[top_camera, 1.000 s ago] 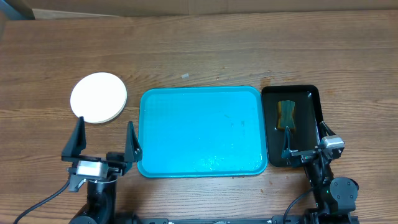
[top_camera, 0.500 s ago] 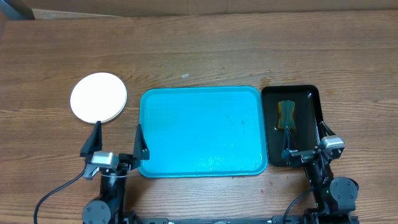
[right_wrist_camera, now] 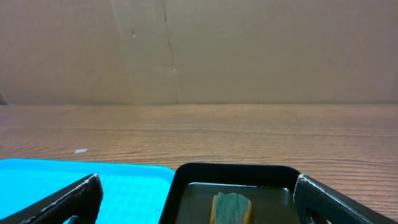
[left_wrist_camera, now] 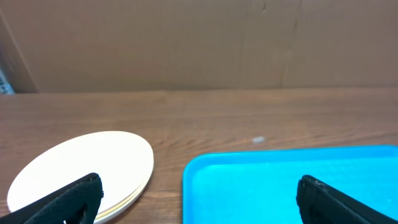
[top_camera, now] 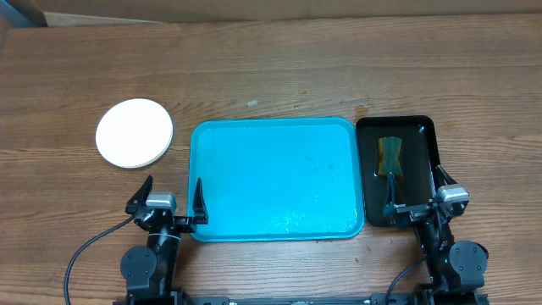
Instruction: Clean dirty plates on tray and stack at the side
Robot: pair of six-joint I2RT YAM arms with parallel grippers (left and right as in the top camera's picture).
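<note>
The plates [top_camera: 134, 133] lie in a stack on the wood table, left of the turquoise tray [top_camera: 275, 178], with a white one on top. In the left wrist view the plates [left_wrist_camera: 81, 165] show a pale yellow edge lower in the pile, beside the tray [left_wrist_camera: 280, 186]. My left gripper [top_camera: 169, 196] sits open at the near table edge, straddling the tray's front left corner and holding nothing. Over the front of the black tray [top_camera: 395, 169], my right gripper [top_camera: 415, 191] is open too, with nothing in it.
A yellow-green sponge [top_camera: 389, 155] lies in the black tray, which holds some liquid, and shows as the sponge [right_wrist_camera: 232, 208] in the right wrist view. A small white scrap [top_camera: 251, 103] lies behind the turquoise tray. A cardboard wall lines the far edge.
The left gripper has drawn back toward the near edge and shifted right, away from the plates. The right arm has not moved.
</note>
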